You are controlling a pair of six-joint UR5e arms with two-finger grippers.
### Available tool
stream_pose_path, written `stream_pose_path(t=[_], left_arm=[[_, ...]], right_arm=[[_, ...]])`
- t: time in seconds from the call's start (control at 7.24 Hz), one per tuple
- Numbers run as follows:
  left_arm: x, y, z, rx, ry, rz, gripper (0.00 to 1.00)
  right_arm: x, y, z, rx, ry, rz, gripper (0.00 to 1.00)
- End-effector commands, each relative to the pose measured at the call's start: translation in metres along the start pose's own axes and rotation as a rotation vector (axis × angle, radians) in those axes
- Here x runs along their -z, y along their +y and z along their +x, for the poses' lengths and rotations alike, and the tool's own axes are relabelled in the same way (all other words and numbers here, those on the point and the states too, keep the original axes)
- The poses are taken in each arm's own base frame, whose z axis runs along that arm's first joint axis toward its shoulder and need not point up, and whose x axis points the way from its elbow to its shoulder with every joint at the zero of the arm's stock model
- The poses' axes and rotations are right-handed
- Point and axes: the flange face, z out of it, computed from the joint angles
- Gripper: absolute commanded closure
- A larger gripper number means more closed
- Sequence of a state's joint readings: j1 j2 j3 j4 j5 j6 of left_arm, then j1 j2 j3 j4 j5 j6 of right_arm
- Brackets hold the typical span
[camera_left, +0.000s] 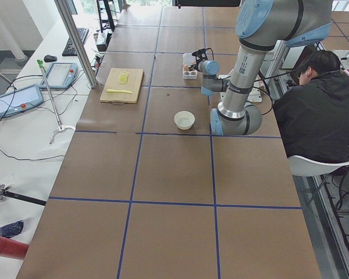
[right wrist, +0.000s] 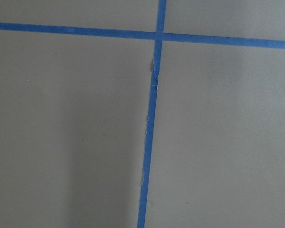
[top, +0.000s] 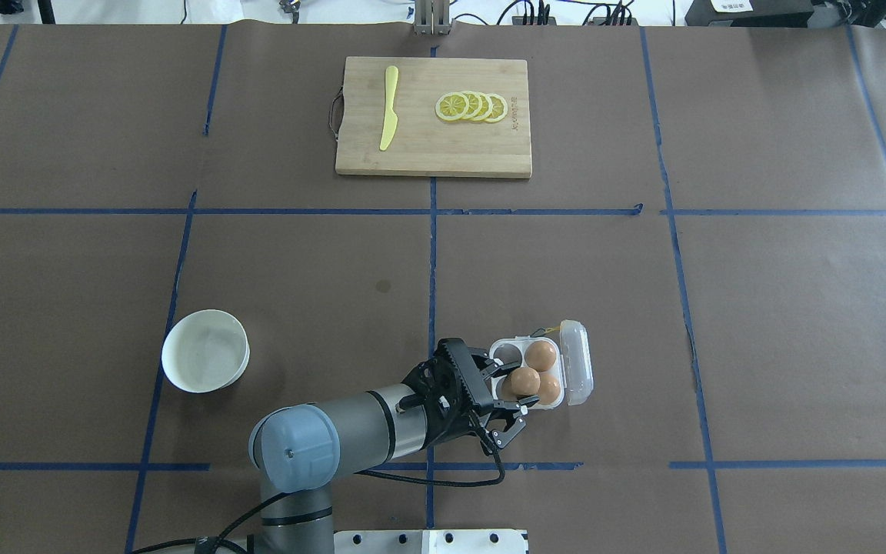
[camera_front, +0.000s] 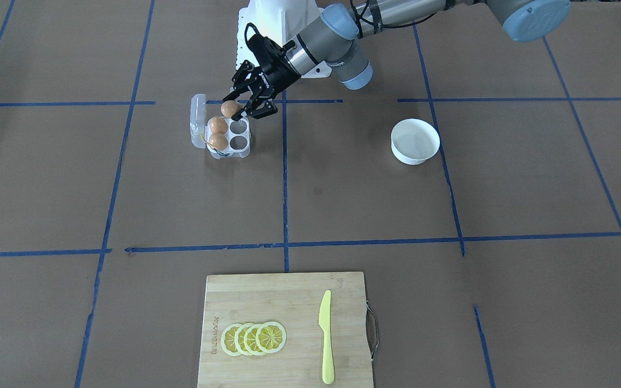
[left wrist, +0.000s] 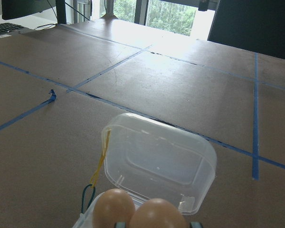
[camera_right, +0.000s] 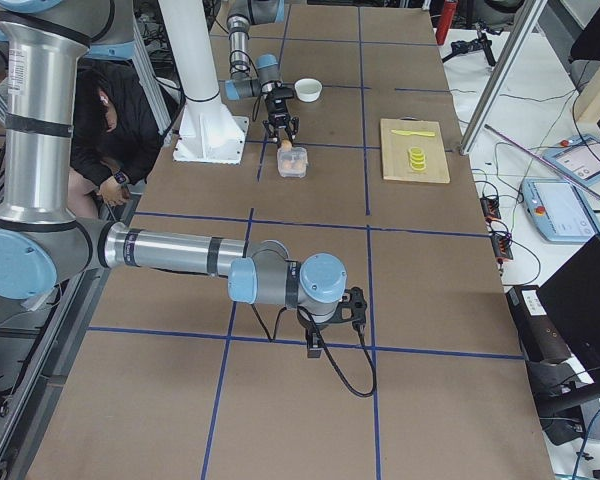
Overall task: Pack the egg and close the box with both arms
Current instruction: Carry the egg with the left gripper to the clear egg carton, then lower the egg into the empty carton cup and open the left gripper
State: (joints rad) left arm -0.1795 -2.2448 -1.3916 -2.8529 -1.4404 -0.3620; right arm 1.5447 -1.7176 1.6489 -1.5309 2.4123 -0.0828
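Note:
My left gripper (camera_front: pixel 240 110) is shut on an orange-brown egg (camera_front: pixel 229 108) and holds it just above the near cups of the clear box (camera_front: pixel 239 142). The box's lid (camera_front: pixel 198 119) stands open. Two other eggs (camera_front: pixel 217 125) sit in the cups beside the lid; the other two cups look empty. From overhead, the held egg (top: pixel 524 380) hangs over the box (top: pixel 506 355) next to my left gripper (top: pixel 516 390). The left wrist view shows the held egg (left wrist: pixel 156 214) and the open lid (left wrist: pixel 161 161). My right gripper (camera_right: pixel 330 318) points down at bare table far from the box; it is open.
A white bowl (camera_front: pixel 415 141) stands on the robot's left of the box. A wooden cutting board (camera_front: pixel 267 302) with lemon slices (camera_front: pixel 254 338) and a yellow knife (camera_front: pixel 325 337) lies at the far side. A seated person (camera_left: pixel 320 110) is beside the robot's white base (camera_front: pixel 283 27).

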Motion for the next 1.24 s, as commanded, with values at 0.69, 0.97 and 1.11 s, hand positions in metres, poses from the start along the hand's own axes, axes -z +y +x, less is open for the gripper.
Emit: stream_pose_path(t=[0.69, 0.97, 1.11], left_arm=[[0.011, -0.027, -0.032, -0.009, -0.009, -0.01, 0.0], [0.055, -0.055, -0.088, -0.022, -0.1, -0.182, 0.0], [0.079, -0.074, -0.107, -0.019, -0.169, -0.249, 0.0]], right_arm=[[-0.001, 0.0, 0.001, -0.003, 0.001, -0.002, 0.0], [-0.002, 0.002, 0.002, -0.006, -0.003, -0.004, 0.0], [-0.002, 0.002, 0.003, -0.007, -0.001, -0.004, 0.0]])
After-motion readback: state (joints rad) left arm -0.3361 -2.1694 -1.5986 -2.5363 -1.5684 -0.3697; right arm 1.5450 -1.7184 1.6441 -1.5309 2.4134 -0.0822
